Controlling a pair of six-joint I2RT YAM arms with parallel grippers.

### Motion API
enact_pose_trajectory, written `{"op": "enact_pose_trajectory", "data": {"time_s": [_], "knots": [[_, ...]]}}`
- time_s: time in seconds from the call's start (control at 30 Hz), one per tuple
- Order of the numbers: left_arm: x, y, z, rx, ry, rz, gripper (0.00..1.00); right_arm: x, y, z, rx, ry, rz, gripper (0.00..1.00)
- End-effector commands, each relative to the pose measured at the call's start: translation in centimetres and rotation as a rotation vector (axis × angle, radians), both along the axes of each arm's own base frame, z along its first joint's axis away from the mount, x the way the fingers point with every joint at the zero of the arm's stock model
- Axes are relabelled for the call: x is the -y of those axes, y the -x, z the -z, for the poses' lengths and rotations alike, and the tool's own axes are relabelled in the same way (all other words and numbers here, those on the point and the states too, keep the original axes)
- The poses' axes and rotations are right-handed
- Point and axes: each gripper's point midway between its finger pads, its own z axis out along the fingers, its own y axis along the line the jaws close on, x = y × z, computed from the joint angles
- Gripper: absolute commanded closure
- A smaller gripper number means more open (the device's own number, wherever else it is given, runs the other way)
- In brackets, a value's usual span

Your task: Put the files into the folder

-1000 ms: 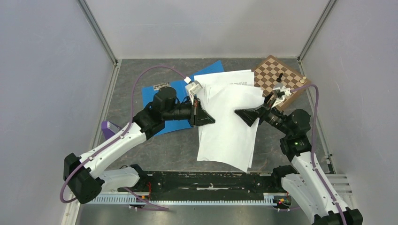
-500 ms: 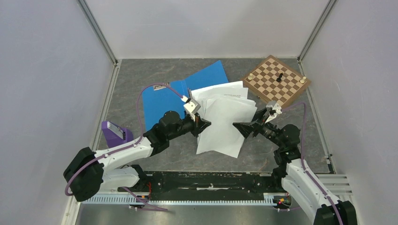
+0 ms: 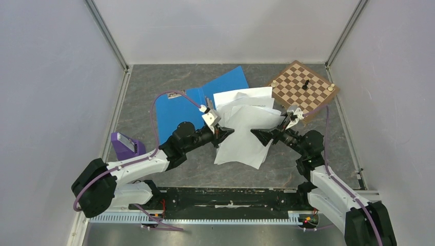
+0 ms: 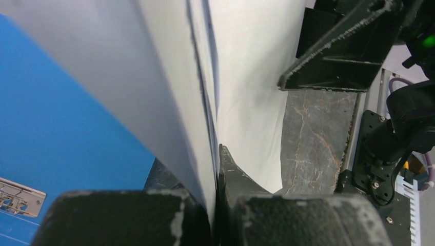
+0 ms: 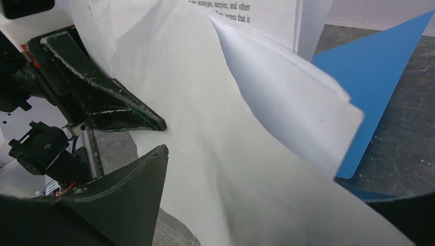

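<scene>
The files (image 3: 245, 134) are loose white sheets, bunched and lifted between my two grippers, overlapping the right part of the open blue folder (image 3: 177, 110). My left gripper (image 3: 224, 133) is shut on the sheets' left edge; in the left wrist view its jaws (image 4: 214, 164) pinch the paper (image 4: 169, 92), with the folder (image 4: 61, 128) and its metal clip (image 4: 20, 189) below. My right gripper (image 3: 256, 135) is at the sheets' right edge. In the right wrist view its jaws (image 5: 277, 179) stand wide apart with the paper (image 5: 231, 143) lying between them. The folder's flap (image 5: 379, 66) shows behind.
A wooden chessboard (image 3: 302, 89) with a black piece (image 3: 306, 84) sits at the back right, just beyond the sheets. A purple object (image 3: 124, 145) stands at the left by my left arm. Grey walls close in on three sides.
Both arms have come down lower. The sheets came with them, buckled between the grippers, and still reach the chessboard's corner.
</scene>
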Motion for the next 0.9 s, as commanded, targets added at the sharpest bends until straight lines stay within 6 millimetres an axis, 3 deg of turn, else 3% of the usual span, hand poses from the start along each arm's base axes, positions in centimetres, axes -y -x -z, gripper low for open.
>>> {"op": "enact_pose_trajectory", "data": {"time_s": [0.0,0.2,0.5,0.67,0.87], "knots": [[0.8,0.5,-2.2,0.16,-0.005,0.053,0.96,-0.2,-1.1,-4.0,0.127,-0.029,0.025,0.29],[0.0,1.7,-1.2,0.191,-0.041,0.048,0.93,-0.3,-1.1,-4.4,0.142,-0.002,0.045,0.29],[0.0,3.8,1.2,0.199,-0.104,0.051,0.9,0.3,0.3,-1.8,0.106,0.009,0.064,0.27],[-0.5,4.0,1.9,0.187,-0.113,0.022,0.84,0.4,0.7,-1.2,0.099,0.007,0.062,0.27],[-0.7,4.0,2.0,0.182,-0.107,-0.009,0.83,0.2,1.0,-1.1,0.098,0.003,0.049,0.27]]}}
